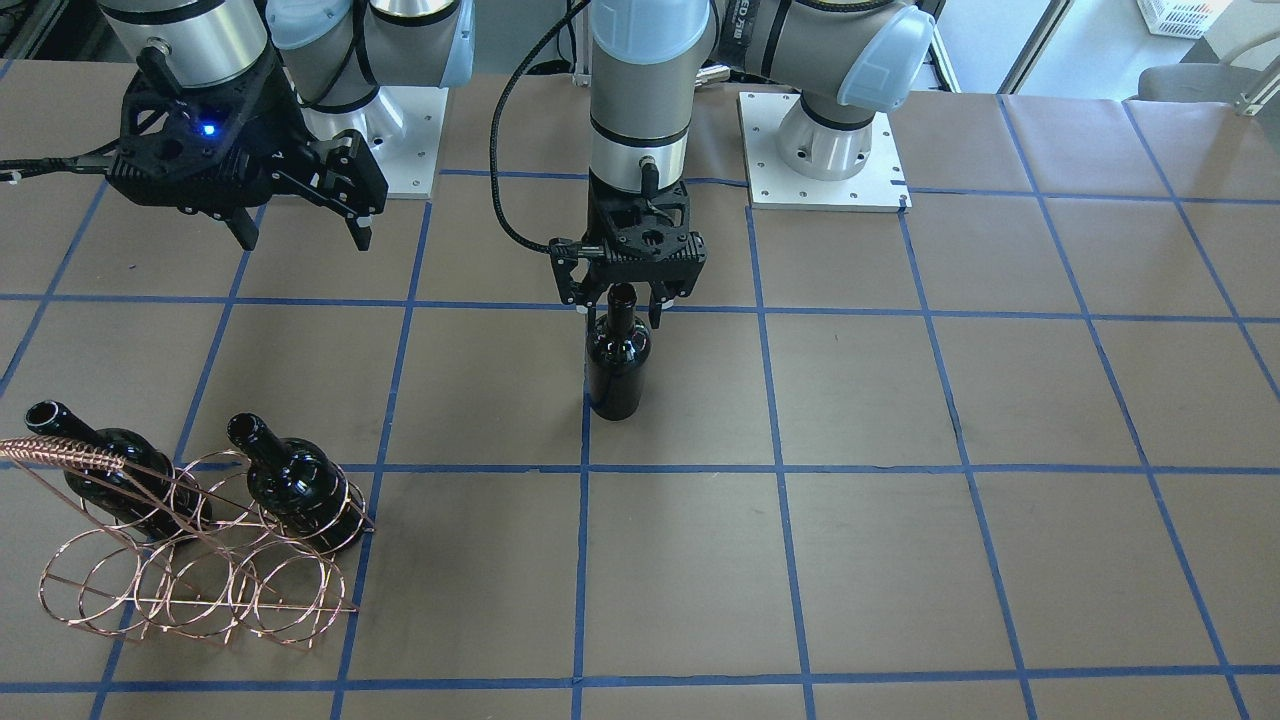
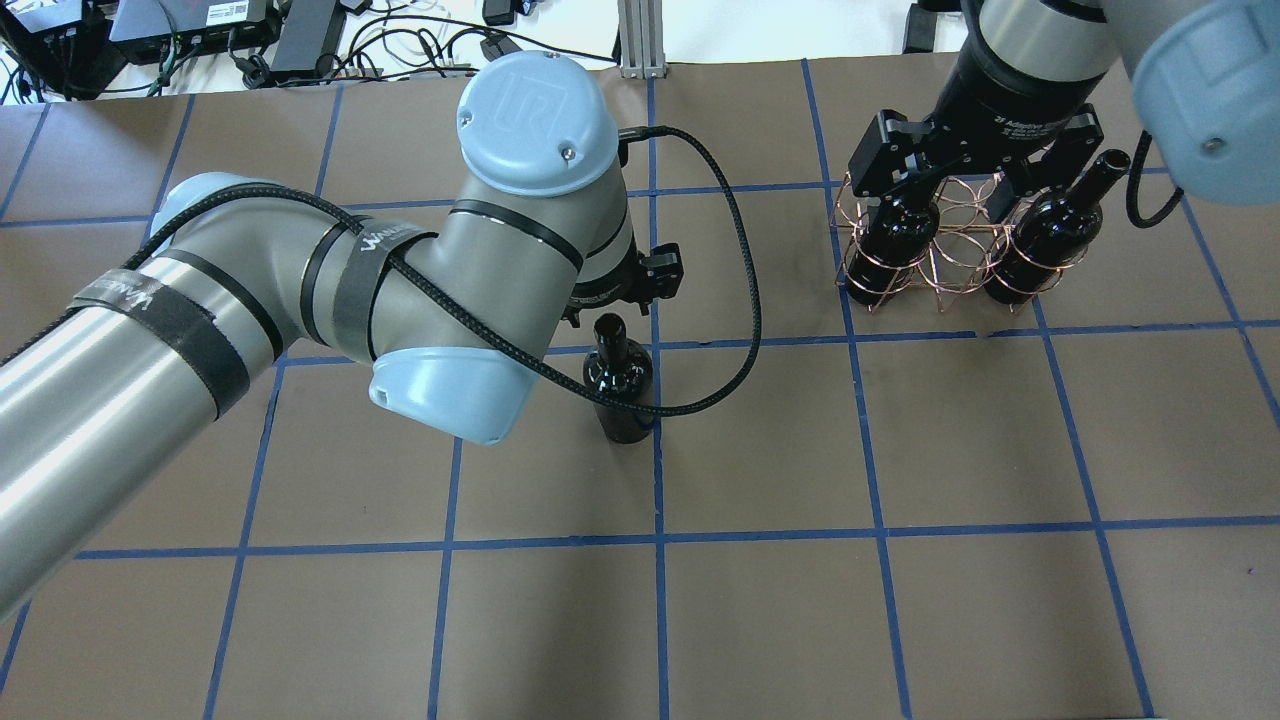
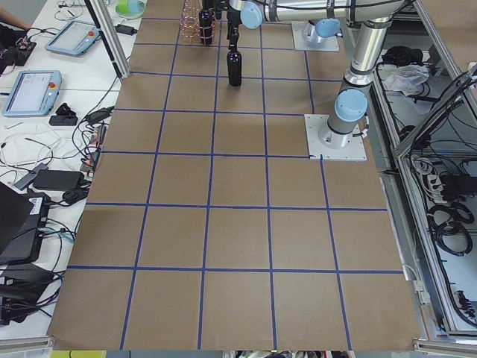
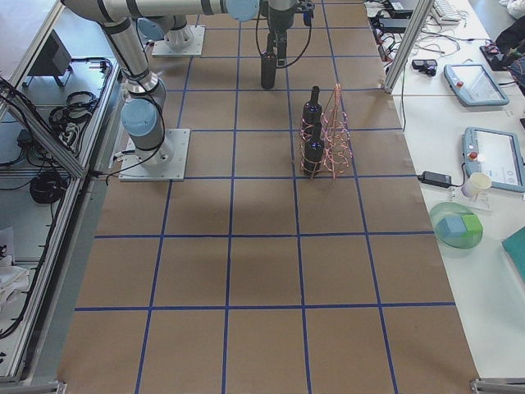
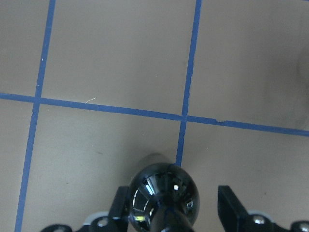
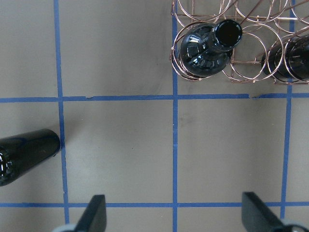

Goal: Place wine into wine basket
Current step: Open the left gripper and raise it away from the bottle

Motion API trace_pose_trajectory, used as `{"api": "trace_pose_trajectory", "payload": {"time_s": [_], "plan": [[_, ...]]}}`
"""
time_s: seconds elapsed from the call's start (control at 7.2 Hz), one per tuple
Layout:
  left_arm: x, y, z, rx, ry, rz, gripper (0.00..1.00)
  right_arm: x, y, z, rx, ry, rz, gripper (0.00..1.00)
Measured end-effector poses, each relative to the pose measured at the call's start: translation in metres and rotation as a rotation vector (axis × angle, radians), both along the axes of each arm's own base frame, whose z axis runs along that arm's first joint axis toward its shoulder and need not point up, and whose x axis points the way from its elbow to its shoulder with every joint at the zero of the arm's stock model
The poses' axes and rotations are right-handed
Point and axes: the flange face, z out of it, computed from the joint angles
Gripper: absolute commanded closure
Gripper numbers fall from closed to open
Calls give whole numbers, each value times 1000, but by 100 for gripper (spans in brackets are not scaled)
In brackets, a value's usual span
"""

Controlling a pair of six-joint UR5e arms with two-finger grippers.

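A dark glass wine bottle (image 1: 617,362) stands upright near the table's middle, on a blue tape line. It also shows in the left wrist view (image 5: 164,197). My left gripper (image 1: 620,303) is lowered over the bottle's neck. Its fingers (image 5: 227,209) stand open on either side of the neck, with gaps showing. The copper wire wine basket (image 1: 200,565) holds two more bottles (image 1: 112,472) (image 1: 296,487), seen from above in the right wrist view (image 6: 207,46). My right gripper (image 1: 305,238) is open and empty, hovering above the table on the robot's side of the basket (image 2: 940,255).
Brown paper with a blue tape grid covers the table (image 1: 900,500). The two arm base plates (image 1: 822,150) sit at the robot's edge. The left arm's black cable (image 2: 745,300) loops beside the standing bottle.
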Motion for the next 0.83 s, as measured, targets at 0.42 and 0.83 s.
{"api": "trace_pose_trajectory", "payload": {"time_s": [0.42, 0.83], "plan": [[31, -27, 32, -75, 25, 17, 0, 0, 1, 1, -2, 1, -2, 0], [111, -61, 78, -46, -36, -120, 0, 5, 1, 0, 0, -1, 13, 0]]}}
